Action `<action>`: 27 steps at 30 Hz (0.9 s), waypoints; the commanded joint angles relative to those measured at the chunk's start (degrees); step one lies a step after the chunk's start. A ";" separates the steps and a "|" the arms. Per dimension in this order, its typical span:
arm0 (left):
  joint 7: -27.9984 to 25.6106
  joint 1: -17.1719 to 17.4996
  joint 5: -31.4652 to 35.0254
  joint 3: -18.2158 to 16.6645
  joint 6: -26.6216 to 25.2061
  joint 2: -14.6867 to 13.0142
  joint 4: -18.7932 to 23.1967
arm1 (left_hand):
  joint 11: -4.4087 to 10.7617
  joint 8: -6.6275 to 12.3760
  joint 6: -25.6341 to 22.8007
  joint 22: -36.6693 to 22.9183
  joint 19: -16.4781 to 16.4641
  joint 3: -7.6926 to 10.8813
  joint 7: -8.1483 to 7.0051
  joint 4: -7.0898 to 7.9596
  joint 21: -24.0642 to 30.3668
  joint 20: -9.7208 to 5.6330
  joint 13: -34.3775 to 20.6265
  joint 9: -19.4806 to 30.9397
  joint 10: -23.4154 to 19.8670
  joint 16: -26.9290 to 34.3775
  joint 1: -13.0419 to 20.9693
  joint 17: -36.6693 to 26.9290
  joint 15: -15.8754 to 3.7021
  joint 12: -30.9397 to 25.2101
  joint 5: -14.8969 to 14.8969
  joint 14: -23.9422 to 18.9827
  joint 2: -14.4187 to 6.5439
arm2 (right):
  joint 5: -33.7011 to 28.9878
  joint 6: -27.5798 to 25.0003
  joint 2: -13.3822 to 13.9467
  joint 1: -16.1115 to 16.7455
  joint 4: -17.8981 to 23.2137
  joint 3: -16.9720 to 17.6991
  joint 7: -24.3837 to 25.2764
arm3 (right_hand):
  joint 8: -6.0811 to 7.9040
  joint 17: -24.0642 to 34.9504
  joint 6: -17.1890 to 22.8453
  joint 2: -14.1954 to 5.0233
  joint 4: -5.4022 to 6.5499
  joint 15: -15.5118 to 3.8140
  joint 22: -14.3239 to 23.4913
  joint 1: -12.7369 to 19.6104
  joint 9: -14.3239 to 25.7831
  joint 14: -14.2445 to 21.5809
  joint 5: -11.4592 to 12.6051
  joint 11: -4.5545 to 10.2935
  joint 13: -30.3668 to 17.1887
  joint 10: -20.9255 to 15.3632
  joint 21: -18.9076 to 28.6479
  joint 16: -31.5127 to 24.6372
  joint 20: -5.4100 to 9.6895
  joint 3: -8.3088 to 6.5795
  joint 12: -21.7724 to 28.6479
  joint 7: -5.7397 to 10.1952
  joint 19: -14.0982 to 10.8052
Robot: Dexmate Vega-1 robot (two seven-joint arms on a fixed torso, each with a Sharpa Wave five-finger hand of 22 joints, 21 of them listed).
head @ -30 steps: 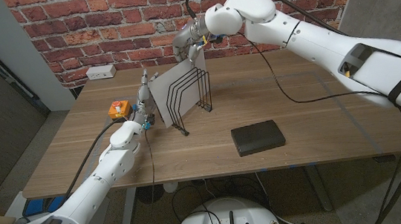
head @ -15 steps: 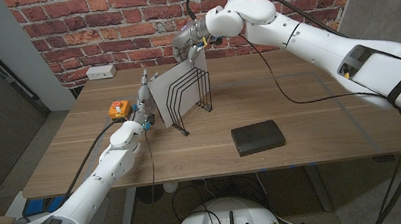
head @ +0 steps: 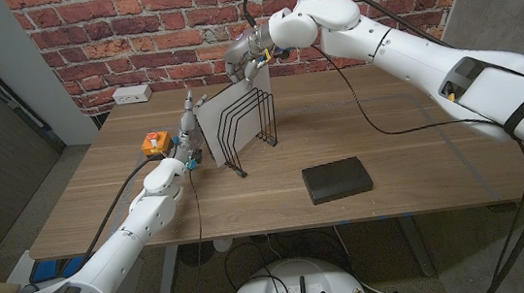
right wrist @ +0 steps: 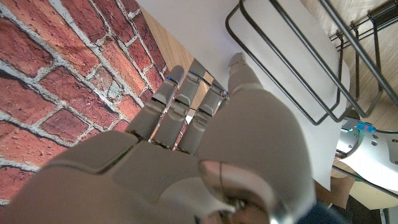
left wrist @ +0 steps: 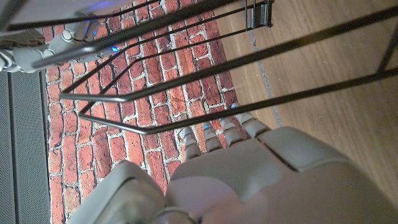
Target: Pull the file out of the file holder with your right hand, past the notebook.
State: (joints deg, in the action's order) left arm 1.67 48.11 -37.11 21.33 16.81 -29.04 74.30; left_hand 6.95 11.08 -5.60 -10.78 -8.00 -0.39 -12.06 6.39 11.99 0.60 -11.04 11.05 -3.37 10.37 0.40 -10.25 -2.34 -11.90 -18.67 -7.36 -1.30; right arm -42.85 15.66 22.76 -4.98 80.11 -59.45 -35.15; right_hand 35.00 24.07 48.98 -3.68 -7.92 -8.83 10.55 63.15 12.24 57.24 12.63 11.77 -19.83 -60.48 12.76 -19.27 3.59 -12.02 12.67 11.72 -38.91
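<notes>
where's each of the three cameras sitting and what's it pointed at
Head view: fixed on the robot's head, looking down the wooden table toward the brick wall; the left arm enters from the bottom left corner, the right arm from the right edge.
Left wrist view: on the left wrist, looking past the left hand through the file holder wires.
Right wrist view: on the right wrist, behind the right hand, facing the white file.
Shared: all three show the file holder.

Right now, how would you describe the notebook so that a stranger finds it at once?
Start at the wooden table before the brick wall. On the robot's right, nearer than the wire file holder, lies the notebook: flat, closed, black, apart from everything else.
</notes>
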 commanded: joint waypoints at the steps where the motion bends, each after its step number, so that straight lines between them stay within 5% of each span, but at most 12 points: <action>1: -0.06 0.02 0.01 0.01 -0.02 0.04 0.05 | 0.31 0.35 0.01 -0.28 -0.32 0.09 -0.52 0.20 0.38 0.10 -0.31 0.28 -0.10 0.35 0.02 -0.14 -0.06 -0.39 -0.36 -0.40 -0.43 | 1.04 0.51 -0.07 -0.55 -0.45 0.21 -0.52 | 0.62 0.46 1.09 -1.26 0.05 -4.86 0.30 -0.65 -0.30 1.00 -0.47 0.01 -0.33 -0.66 0.51 0.38 7.75 0.41 0.04 -0.09 -0.44; 27: -0.04 0.03 -0.01 -0.01 -0.03 0.00 0.07 | 0.38 0.33 0.05 -0.28 -0.35 0.10 -0.52 0.20 0.39 0.05 -0.31 0.28 -0.14 0.35 0.02 -0.14 -0.06 -0.41 -0.36 -0.41 -0.43 | 3.26 -0.69 -0.98 -1.79 -1.35 0.46 -3.08 | -1.00 1.45 3.75 -4.34 -0.23 -4.83 0.50 -3.00 -1.70 3.59 -1.76 -0.06 -3.33 -3.44 1.15 2.79 7.76 -0.60 0.47 -0.11 -0.83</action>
State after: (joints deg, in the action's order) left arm 1.65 48.11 -37.12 21.32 16.81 -29.02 74.35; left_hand 6.95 11.08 -5.60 -10.78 -8.01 -0.39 -12.05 6.39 11.99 0.60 -11.04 11.05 -3.37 10.37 0.40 -10.25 -2.34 -11.90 -18.67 -7.37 -1.30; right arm -40.79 15.17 22.43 -5.92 80.05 -59.08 -37.38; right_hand 34.31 25.28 52.08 -7.46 -8.06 -10.14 10.83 60.41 10.36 60.04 11.01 11.88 -22.60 -63.24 13.65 -16.90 3.79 -12.12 12.86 11.55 -39.11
